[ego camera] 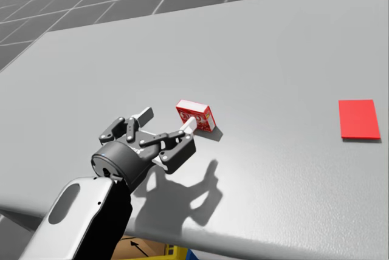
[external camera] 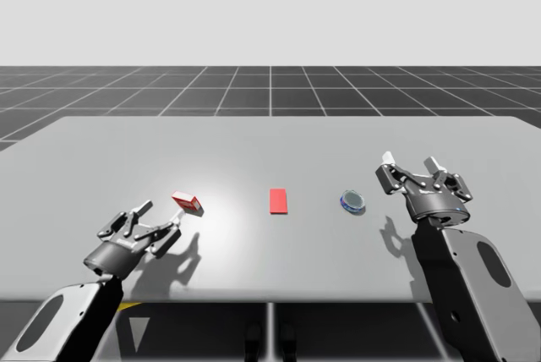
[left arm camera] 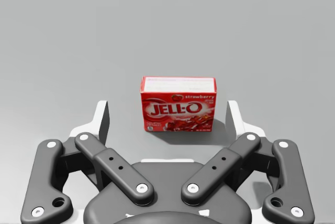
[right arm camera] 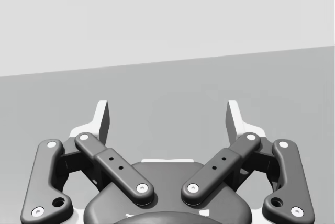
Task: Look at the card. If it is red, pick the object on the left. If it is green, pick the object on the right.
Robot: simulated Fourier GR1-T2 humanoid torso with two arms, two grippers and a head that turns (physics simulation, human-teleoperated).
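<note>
A grey desk (external camera: 270,146) is seen from above, with two robot arms coming in from 6 o'clock. A red card (external camera: 279,200) lies flat at the middle of the desk. At 9 o'clock from the card, well apart from it, sits a small red box (external camera: 188,204). At 3 o'clock from the card lies a small round blue disc (external camera: 353,201), flat on the desk.

The left gripper (external camera: 161,216) is low over the desk at 7 o'clock from the box, pointing toward it. It is released, with its two fingers spread wide and nothing held. The right gripper (external camera: 411,161) is at 2 o'clock from the disc, apart from it, raised above the desk. It is also released, fingers spread, holding nothing.

In the head view, the left gripper (ego camera: 168,119) reaches across the desk (ego camera: 243,47). The box (ego camera: 196,116) is at 3 o'clock from its fingertips, and one fingertip overlaps the box's near edge. The card (ego camera: 359,119) lies far off at 3 o'clock.

In the left wrist view, the box (left arm camera: 178,103) stands just ahead of the left gripper (left arm camera: 167,113), in line with the gap between its fingers. Both fingers are clear of the box's sides.

In the right wrist view, the right gripper (right arm camera: 167,114) has bare desk (right arm camera: 261,77) ahead of it.
</note>
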